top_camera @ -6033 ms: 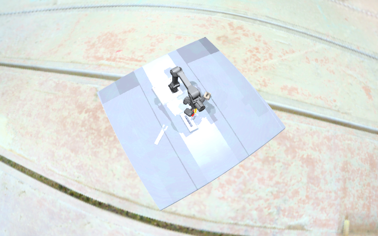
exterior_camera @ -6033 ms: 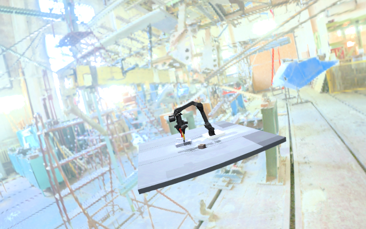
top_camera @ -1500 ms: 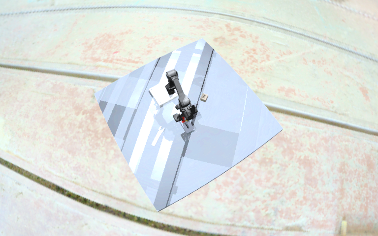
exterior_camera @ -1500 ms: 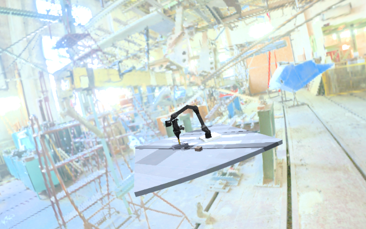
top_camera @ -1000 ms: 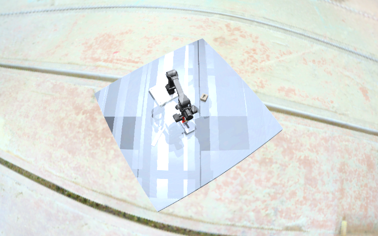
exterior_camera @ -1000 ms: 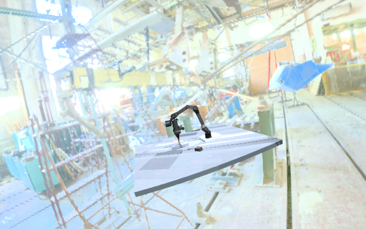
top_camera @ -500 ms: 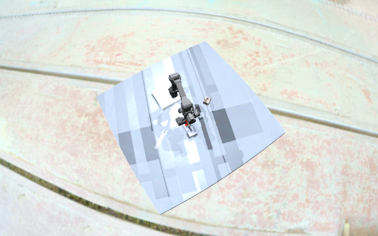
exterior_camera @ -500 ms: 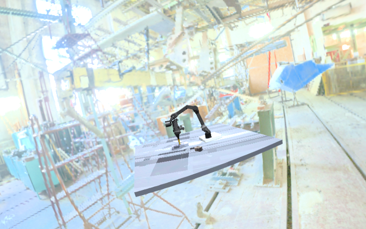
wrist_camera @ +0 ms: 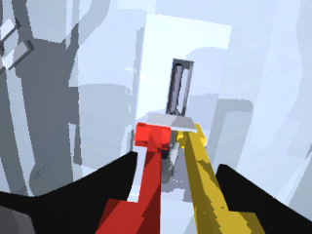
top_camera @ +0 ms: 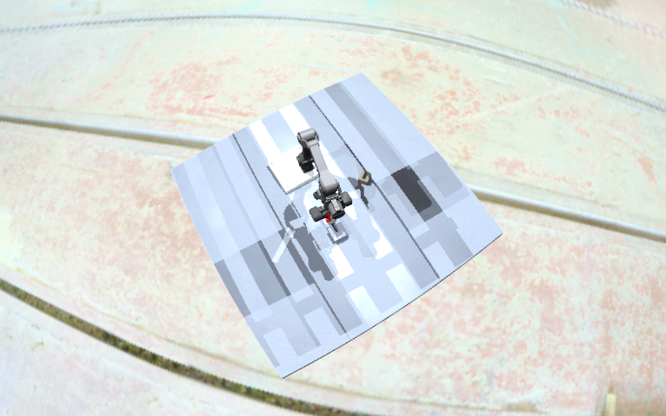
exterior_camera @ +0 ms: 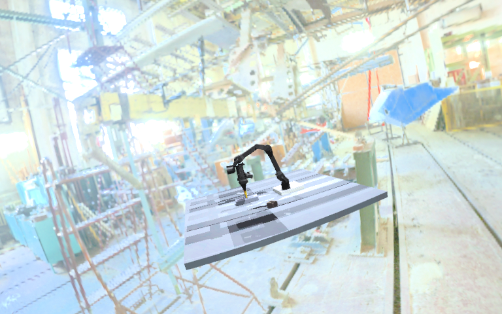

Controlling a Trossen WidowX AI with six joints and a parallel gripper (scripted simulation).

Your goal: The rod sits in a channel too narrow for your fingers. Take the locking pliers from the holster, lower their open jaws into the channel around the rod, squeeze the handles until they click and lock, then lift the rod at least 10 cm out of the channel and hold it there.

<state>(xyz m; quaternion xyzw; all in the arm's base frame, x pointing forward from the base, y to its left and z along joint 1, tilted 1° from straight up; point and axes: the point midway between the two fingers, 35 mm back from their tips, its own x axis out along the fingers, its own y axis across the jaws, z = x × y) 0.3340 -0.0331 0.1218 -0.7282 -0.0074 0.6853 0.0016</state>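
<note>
Notably, rod (wrist_camera: 175, 88) in its channel (wrist_camera: 188, 89), wrist view only.

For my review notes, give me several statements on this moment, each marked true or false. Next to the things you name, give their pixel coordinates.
1. The rod (wrist_camera: 175, 88) is out of its channel. False: it lies in the narrow slot of the pale block (top_camera: 339, 239) (wrist_camera: 161, 41).
2. The end effector (top_camera: 328, 217) (exterior_camera: 245, 196) (wrist_camera: 177, 166) has one red and one yellow finger. True.
3. The small brown block (top_camera: 364, 177) (exterior_camera: 272, 203) is between the fingers. False: it sits on the table (top_camera: 461, 230) (exterior_camera: 333, 207), away from the end effector.
4. The arm's base stands on a white plate (top_camera: 290, 186) (exterior_camera: 280, 191). True.
5. In the wrist view, the yellow finger is left of the red one. False: it is on the right.
</note>
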